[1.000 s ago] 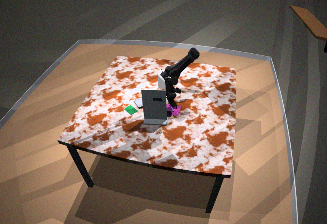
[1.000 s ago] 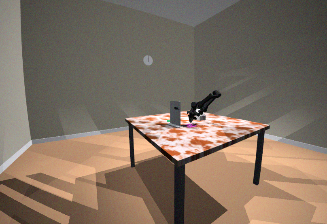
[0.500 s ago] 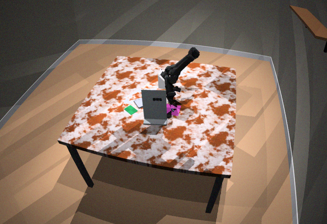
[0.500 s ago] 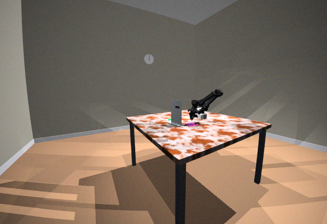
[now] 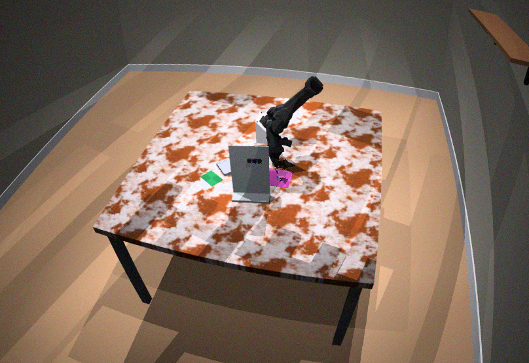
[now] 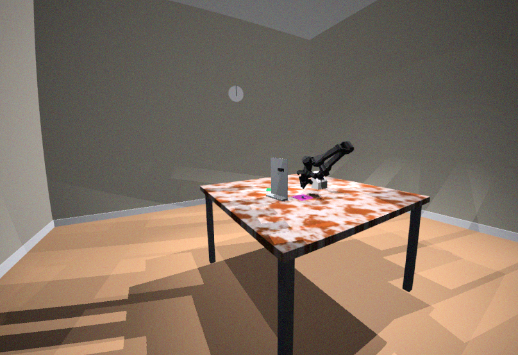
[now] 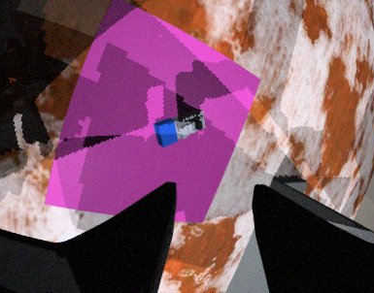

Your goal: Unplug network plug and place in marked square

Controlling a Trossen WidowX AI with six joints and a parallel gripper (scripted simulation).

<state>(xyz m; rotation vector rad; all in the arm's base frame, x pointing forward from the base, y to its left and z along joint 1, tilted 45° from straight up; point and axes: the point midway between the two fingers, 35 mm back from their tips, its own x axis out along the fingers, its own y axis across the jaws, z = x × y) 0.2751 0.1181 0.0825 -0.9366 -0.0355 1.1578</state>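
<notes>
Now the network plug [image 7: 179,130] lies inside the magenta marked square [image 7: 120,165] on the table [image 5: 325,222], apart from the gripper [image 7: 214,262], whose fingers stand parted and hold nothing. Only the retreat seems left: lifting the arm [image 5: 294,102] free of table and upright panel [image 5: 249,175].

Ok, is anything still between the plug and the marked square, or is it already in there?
Nothing visible stands in the way. The plug already lies on the magenta square, near its middle in the wrist view. The tool is open and raised above it, holding nothing, with the upright panel off to one side.
</notes>
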